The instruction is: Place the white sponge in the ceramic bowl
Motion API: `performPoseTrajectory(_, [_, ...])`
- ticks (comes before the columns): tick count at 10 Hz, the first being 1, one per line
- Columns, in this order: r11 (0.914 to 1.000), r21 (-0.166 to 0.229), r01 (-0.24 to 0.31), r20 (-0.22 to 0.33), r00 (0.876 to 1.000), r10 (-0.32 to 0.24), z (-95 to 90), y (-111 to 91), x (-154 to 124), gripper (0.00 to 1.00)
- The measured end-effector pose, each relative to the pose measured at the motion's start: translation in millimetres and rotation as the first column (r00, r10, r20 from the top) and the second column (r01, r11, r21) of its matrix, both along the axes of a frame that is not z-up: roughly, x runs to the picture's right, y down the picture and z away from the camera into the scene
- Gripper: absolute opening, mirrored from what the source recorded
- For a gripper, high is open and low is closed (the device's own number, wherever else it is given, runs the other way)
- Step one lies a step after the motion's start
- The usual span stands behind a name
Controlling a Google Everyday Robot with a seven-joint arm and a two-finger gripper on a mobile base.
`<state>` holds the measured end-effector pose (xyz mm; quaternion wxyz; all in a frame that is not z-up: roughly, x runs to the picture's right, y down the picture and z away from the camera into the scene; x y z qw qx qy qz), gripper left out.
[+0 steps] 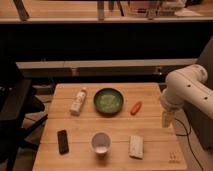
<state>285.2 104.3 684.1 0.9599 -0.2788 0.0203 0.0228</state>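
Hanging at right edge of table (150, 97), arm bent — gripper (167, 120) pointing down, jaws spread, empty — white sponge (136, 146) apart.

We look down on the desk (75, 156) from its near side, whole top framed, end effector (167, 119) at the view's right.

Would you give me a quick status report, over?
Gripper open, empty, at right edge of table. White sponge front right, untouched. Ceramic bowl centre back. White cup beside sponge, apart.
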Motion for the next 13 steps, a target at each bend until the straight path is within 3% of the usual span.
performPoseTrajectory(13, [1.0, 0.0, 0.0, 0.0, 1.0, 0.0, 0.0, 0.1, 0.0, 0.8])
